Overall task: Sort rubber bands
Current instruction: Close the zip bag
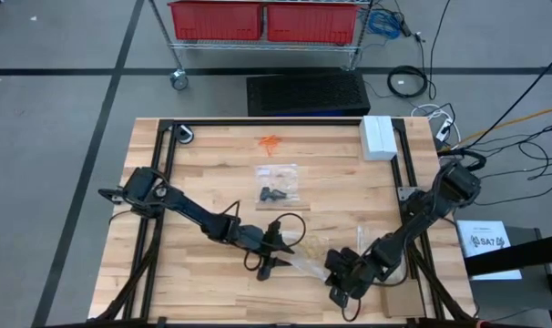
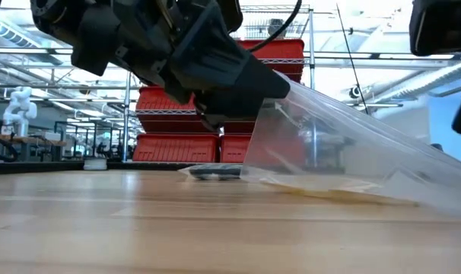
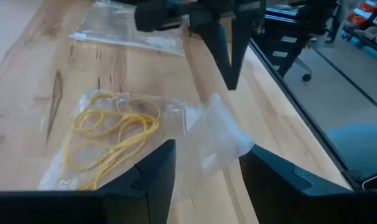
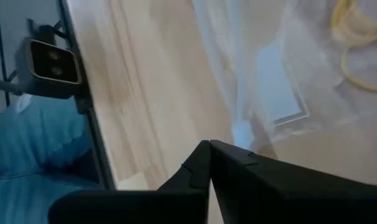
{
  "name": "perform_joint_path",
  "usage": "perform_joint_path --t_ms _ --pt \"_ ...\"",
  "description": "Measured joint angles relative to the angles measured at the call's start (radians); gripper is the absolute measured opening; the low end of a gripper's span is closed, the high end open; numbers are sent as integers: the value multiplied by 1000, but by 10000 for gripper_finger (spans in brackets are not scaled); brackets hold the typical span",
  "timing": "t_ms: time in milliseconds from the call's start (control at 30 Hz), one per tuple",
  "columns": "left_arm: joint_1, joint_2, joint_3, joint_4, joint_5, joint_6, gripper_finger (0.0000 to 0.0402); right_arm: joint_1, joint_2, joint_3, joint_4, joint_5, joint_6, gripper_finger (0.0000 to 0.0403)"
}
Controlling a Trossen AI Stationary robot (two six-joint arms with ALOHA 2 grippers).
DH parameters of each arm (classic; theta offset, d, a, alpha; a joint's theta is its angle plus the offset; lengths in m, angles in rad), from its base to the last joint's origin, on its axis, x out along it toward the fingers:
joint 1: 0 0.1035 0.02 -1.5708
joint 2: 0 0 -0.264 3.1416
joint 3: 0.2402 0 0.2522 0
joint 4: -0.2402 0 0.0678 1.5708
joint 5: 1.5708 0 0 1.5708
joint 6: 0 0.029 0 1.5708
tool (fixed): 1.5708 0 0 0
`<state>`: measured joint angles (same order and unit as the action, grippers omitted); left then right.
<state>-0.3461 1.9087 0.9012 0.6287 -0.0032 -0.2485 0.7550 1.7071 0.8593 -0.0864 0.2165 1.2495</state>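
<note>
Pale yellow rubber bands (image 3: 107,134) lie inside a clear plastic bag (image 3: 145,112) that rests on the table near its near edge. One end of the bag rises to my left gripper (image 3: 210,146), which holds it. The low view shows the bag (image 2: 352,144) sloping down from that gripper (image 2: 246,84) to the table. My right gripper (image 4: 208,146) is shut and stands just beyond the bag's other end (image 1: 335,293). Loose orange bands (image 1: 270,143) lie near the far edge. Black bands (image 1: 274,193) sit in a second clear bag at mid-table. My left gripper holds the bunched end of the clear bag (image 3: 219,134) between its two fingers, which stand a little apart with crumpled film filling the gap. That end is lifted, its upper edge (image 2: 383,125) is drawn straight, and the part holding the yellow bands stays on the table.
A white box (image 1: 377,137) sits at the far right corner. Another clear bag (image 3: 126,31) lies flat beyond the yellow bands. Black frame rails (image 1: 162,182) run along both sides of the table. Red bins (image 1: 258,20) stand behind the far edge. Bare wood shows on the left half.
</note>
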Motion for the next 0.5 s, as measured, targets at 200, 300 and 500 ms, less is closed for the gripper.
perform_joint_path --t_ms 200,300,500 --pt "6 0 0 -7 0 21 181 -24 90 2 42 -9 23 0" --pt "8 0 0 -10 1 32 181 -38 94 6 1 12 52 0" --pt "8 -34 -1 -73 13 96 181 -69 49 2 -141 114 56 0"
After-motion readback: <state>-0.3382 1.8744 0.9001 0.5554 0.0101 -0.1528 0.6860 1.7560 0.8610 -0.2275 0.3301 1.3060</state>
